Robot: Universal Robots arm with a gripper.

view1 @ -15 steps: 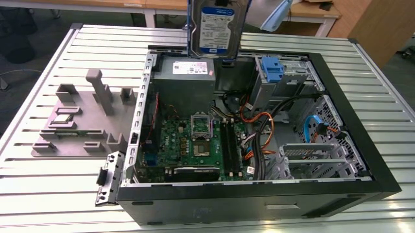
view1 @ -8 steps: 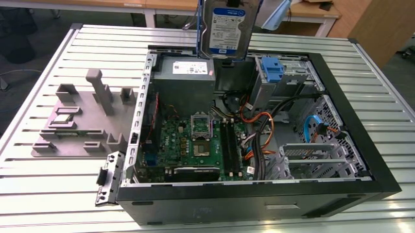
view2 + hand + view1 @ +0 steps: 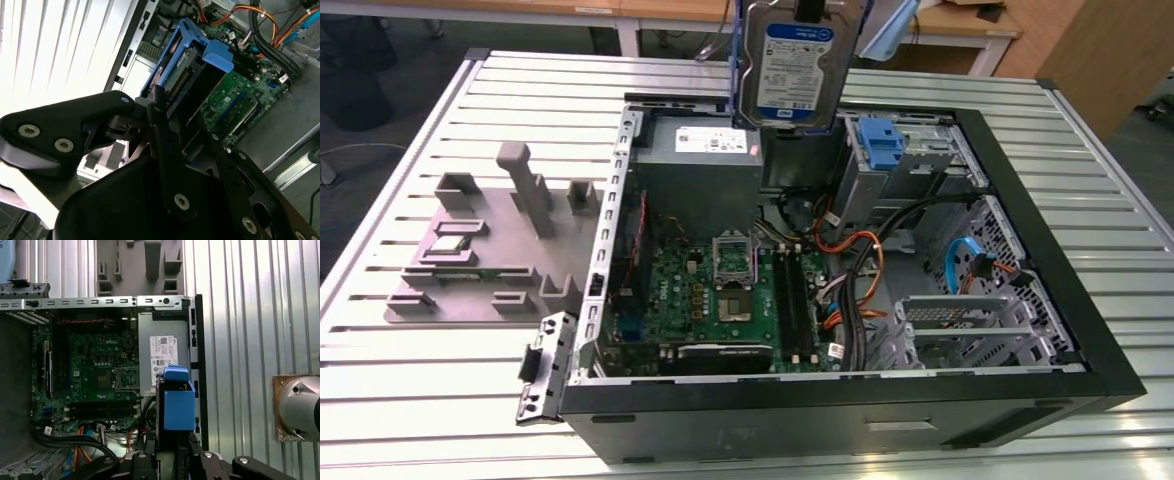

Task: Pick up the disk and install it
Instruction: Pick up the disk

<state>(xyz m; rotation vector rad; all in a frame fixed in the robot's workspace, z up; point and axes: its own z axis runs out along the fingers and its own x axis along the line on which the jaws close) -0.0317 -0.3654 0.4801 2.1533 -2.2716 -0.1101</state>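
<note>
Pincer (image 3: 176, 107) squeezes disk (image 3: 787, 75) by its sides, clamped tight on it. Disk hangs upright, high over open computer case (image 3: 854, 395), above grey box (image 3: 700, 150); free air all round. Exterior view shows label (image 3: 797, 50); first wrist view shows blue frame (image 3: 179, 407) end.

In the exterior view we find the open computer case (image 3: 854, 425) lying on the slatted table (image 3: 400, 400), with the fixture block (image 3: 480, 250) on the table just beside it at the exterior view's left. Inside the case, the motherboard (image 3: 720, 300) lies toward that side, the power supply (image 3: 700, 165) behind it at the far wall, and cables (image 3: 861, 260) run between the motherboard and the drive cage (image 3: 961, 320). The disk (image 3: 794, 65), in the gripper (image 3: 175, 107), hangs above the far wall, the plastic bracket (image 3: 885, 145) just right of it.
</note>
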